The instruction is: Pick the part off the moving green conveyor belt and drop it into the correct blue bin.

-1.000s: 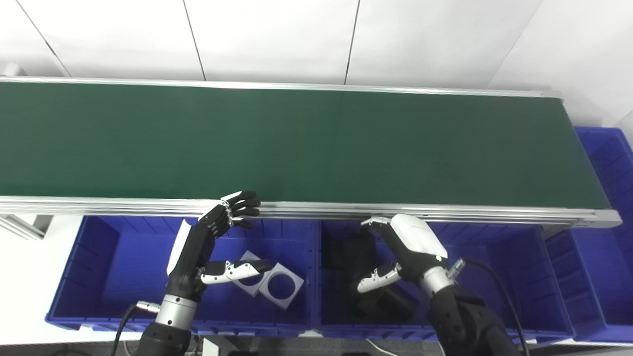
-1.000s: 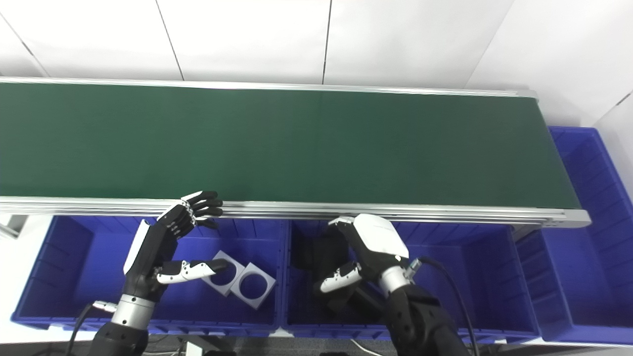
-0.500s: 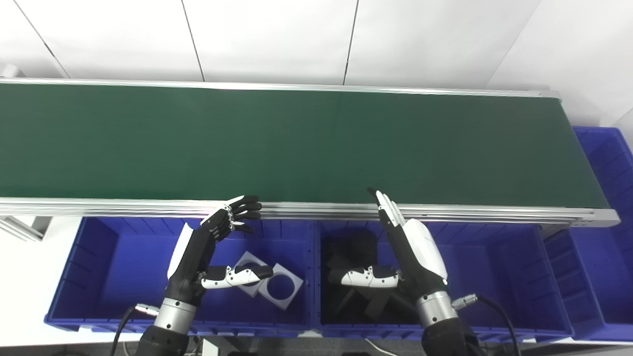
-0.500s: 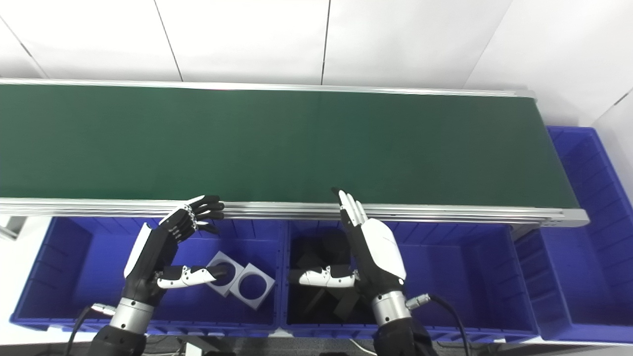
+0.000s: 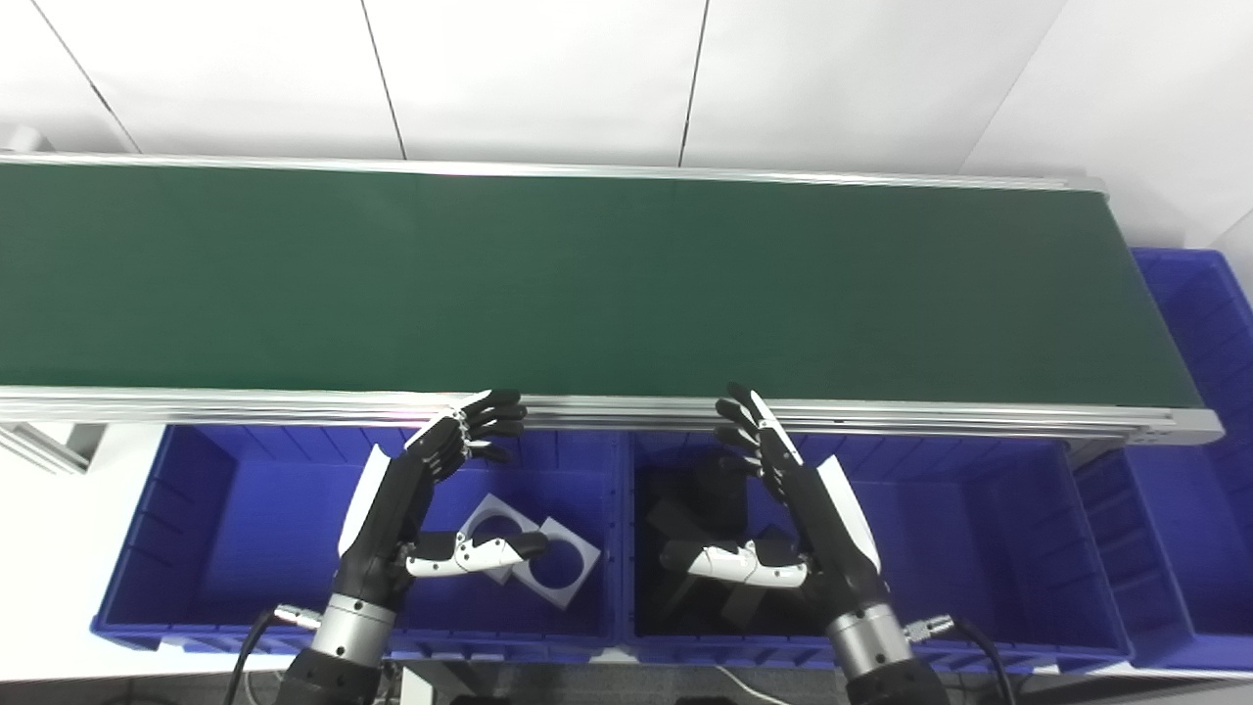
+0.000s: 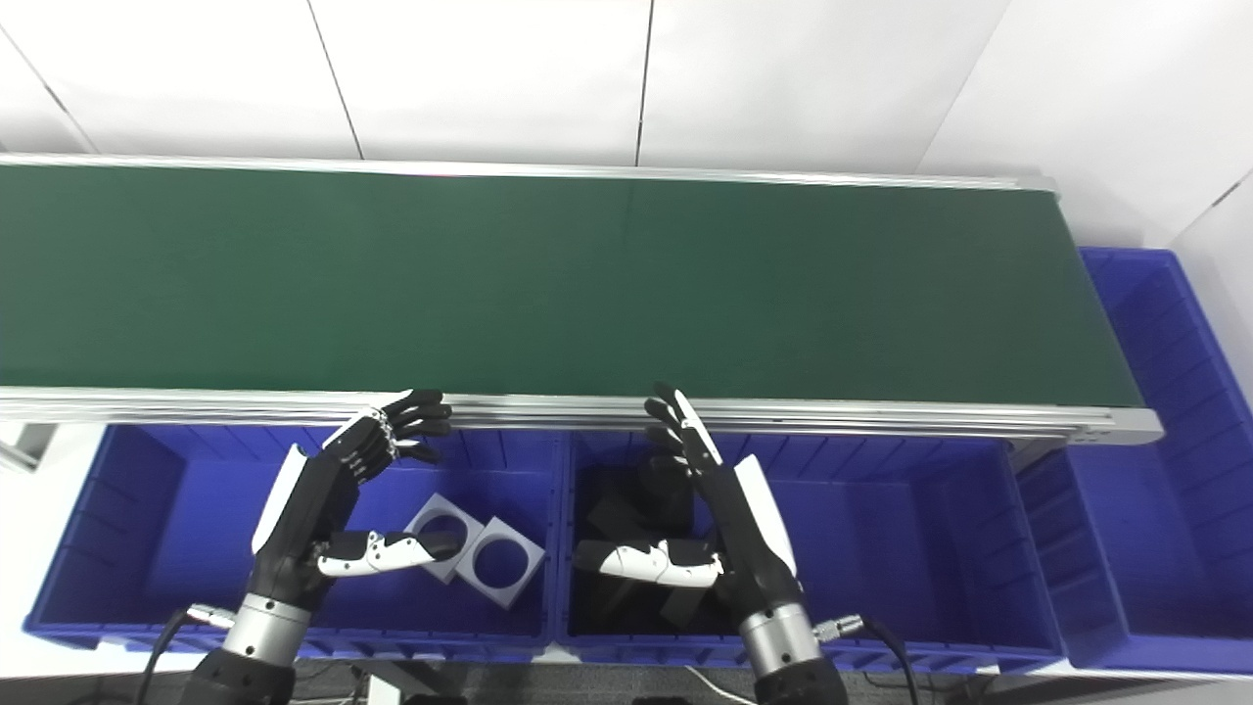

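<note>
I can read no lettering, numbers, labels or brand marks anywhere here. Nothing is printed on the green conveyor belt (image 5: 607, 284), nothing on the walls of the blue bins (image 5: 245, 490), nothing on the grey square parts (image 5: 548, 553), and my own hands carry no legible marking either.

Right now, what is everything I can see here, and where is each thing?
Belt: one, green, bare, running left to right across the middle.
Rails: silver, along the belt's edges.
Bins: three blue; two in front of the belt, one at its right end.
Plates: two, grey, square with round holes, in the left bin.
Black parts: count unclear, in the middle bin.
Wall: white panels, behind.
Left hand: open, over the left bin.
Right hand: open, over the middle bin.
</note>
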`<state>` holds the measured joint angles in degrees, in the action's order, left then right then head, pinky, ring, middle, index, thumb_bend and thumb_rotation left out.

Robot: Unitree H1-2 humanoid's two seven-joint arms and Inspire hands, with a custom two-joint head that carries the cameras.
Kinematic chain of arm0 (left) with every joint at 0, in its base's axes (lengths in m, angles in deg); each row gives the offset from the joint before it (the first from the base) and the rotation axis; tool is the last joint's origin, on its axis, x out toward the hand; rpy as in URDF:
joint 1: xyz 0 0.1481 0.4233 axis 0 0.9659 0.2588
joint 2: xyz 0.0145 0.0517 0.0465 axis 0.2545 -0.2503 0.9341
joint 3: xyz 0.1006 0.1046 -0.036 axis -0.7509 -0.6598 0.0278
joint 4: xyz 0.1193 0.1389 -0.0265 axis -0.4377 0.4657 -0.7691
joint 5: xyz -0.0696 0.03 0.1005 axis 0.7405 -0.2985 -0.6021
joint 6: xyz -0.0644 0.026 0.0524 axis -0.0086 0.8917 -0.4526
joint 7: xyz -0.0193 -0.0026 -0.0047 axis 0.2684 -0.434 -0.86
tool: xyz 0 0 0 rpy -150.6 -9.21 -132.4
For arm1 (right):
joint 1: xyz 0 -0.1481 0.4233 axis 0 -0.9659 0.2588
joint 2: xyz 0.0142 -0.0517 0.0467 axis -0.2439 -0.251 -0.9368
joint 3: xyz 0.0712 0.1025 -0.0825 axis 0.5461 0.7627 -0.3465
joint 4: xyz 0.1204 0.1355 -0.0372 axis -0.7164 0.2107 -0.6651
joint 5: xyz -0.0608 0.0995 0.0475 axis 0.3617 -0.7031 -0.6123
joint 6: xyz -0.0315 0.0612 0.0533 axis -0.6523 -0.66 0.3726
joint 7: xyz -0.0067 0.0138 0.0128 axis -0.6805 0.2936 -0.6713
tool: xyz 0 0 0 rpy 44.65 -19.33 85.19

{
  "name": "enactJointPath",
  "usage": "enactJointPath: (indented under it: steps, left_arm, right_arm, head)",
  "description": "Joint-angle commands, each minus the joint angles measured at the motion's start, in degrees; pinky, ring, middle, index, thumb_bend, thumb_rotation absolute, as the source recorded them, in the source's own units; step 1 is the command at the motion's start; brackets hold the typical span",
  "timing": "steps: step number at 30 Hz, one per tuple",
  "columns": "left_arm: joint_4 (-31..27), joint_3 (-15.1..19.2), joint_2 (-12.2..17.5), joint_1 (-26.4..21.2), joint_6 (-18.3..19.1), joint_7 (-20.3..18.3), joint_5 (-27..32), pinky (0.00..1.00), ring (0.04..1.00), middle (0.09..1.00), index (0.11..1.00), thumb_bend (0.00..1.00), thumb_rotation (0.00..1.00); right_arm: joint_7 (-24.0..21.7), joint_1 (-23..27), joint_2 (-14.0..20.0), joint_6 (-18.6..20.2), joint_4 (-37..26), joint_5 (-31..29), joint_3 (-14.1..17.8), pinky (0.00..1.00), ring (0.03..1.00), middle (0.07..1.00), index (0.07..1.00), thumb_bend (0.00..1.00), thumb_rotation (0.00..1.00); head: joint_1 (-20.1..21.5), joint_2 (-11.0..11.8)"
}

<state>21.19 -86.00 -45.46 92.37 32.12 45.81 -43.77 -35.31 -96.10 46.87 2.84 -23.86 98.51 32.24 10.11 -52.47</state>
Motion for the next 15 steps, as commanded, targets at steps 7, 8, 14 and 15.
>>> enactJointPath:
  steps: [7,8,14,15]
  left_arm:
    - [-1.51,-0.17,-1.19,-0.67,-1.24,0.56,-0.38,0.64,0.717,0.761,0.783,0.85,0.26]
    - [-1.49,-0.17,-1.30,-0.75,-1.24,0.46,-0.27,0.64,0.716,0.762,0.783,0.85,0.26]
    - [-1.35,-0.20,-1.75,-1.08,-1.24,0.49,-0.35,0.64,0.714,0.759,0.784,0.84,0.24]
    - [-1.34,-0.19,-1.81,-1.11,-1.24,0.55,-0.46,0.64,0.715,0.758,0.783,0.84,0.24]
  right_arm:
    - [-1.48,-0.27,-0.70,-2.64,-2.15,-5.58,1.40,0.76,0.827,0.884,0.955,0.89,0.30]
    - [-1.71,-0.26,-0.64,-2.60,-2.27,-5.97,1.49,0.76,0.825,0.882,0.949,0.89,0.30]
    - [-2.56,-0.11,-0.47,-3.02,-2.35,-7.12,2.10,0.75,0.805,0.863,0.931,0.89,0.27]
    - [-2.65,-0.10,-0.47,-3.14,-2.35,-7.13,2.19,0.75,0.803,0.858,0.929,0.89,0.26]
  head:
    - [-0.98,-0.78]
    - [-1.10,-0.92]
    - [-1.77,-1.41]
    - [-1.77,-1.41]
